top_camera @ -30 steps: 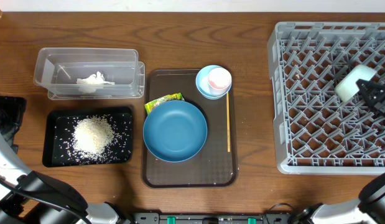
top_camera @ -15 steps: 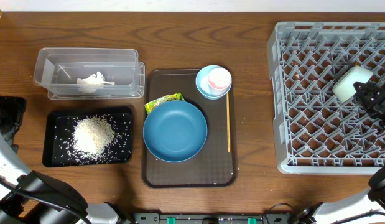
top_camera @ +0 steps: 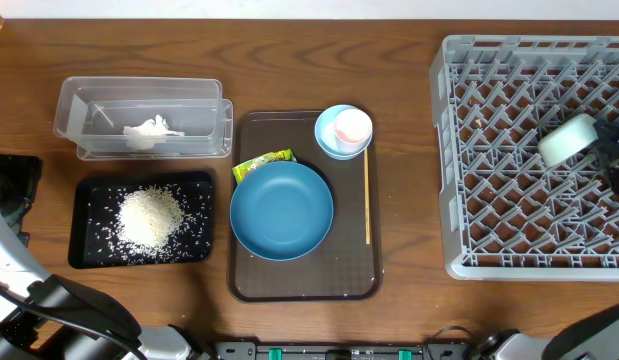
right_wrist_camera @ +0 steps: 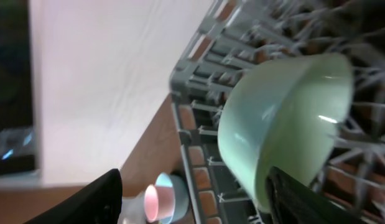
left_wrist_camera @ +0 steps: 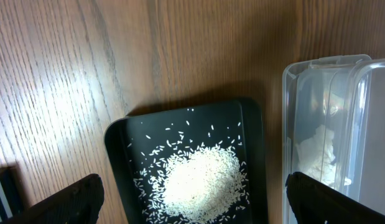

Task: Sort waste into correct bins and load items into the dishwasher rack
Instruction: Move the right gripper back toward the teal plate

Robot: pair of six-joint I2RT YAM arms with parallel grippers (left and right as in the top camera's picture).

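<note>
The pale mint bowl [top_camera: 567,140] stands tilted on its edge among the pegs of the grey dishwasher rack [top_camera: 469,200]. My right gripper [right_wrist_camera: 192,193] is open just right of the bowl [right_wrist_camera: 285,118], one finger close by its rim. My left gripper [left_wrist_camera: 195,190] hangs open just left of the black tray [left_wrist_camera: 117,149] that holds the rice [left_wrist_camera: 201,180]. The tissue [top_camera: 152,131] lies in the clear tub [top_camera: 89,100]. On the brown tray are the dark-blue dish [top_camera: 281,210], the wrapper [top_camera: 263,165], the stick [top_camera: 366,200] and the pink cup [top_camera: 353,127] inside the light-blue bowl [top_camera: 327,142].
The brown serving tray [top_camera: 304,285] sits mid-table between the bins and the rack. The clear tub [left_wrist_camera: 341,118] lies right beside the black tray. My left arm [top_camera: 11,185] rests at the table's left edge.
My right gripper has opened and let go of the mint bowl. The bowl now leans on the rack's pegs, and the gripper has drawn back slightly to the right.
</note>
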